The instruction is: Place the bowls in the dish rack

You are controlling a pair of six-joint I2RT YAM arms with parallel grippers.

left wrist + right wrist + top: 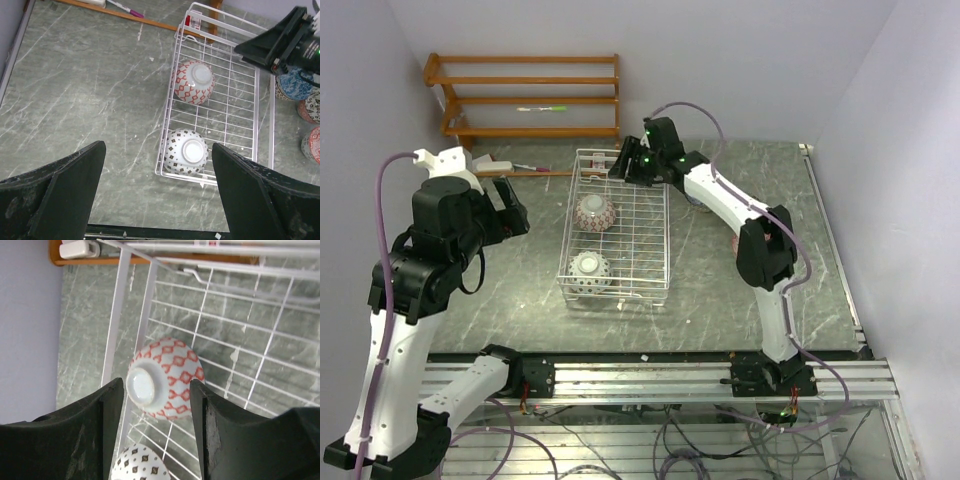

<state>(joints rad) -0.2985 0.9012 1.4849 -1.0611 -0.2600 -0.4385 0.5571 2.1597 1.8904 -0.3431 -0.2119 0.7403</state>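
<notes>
The white wire dish rack [645, 245] lies in the middle of the table. Two bowls sit upside down in its left side: a red-patterned one [594, 212] at the middle and a grey-white one [589, 268] at the near end. My right gripper [623, 166] hovers open and empty over the rack's far end; in its wrist view [155, 383] the red bowl [165, 377] shows below, between the fingers. My left gripper [512, 208] is open and empty, raised left of the rack [157, 147]. Three more bowls, blue [295, 86], dark-patterned [313, 106] and red [312, 144], stand right of the rack.
An orange wooden slatted shelf [530, 95] stands against the back wall with a pen on it. A pink marker [531, 167] and a white object [492, 163] lie on the table in front of it. A metal rail [835, 250] bounds the table's right side.
</notes>
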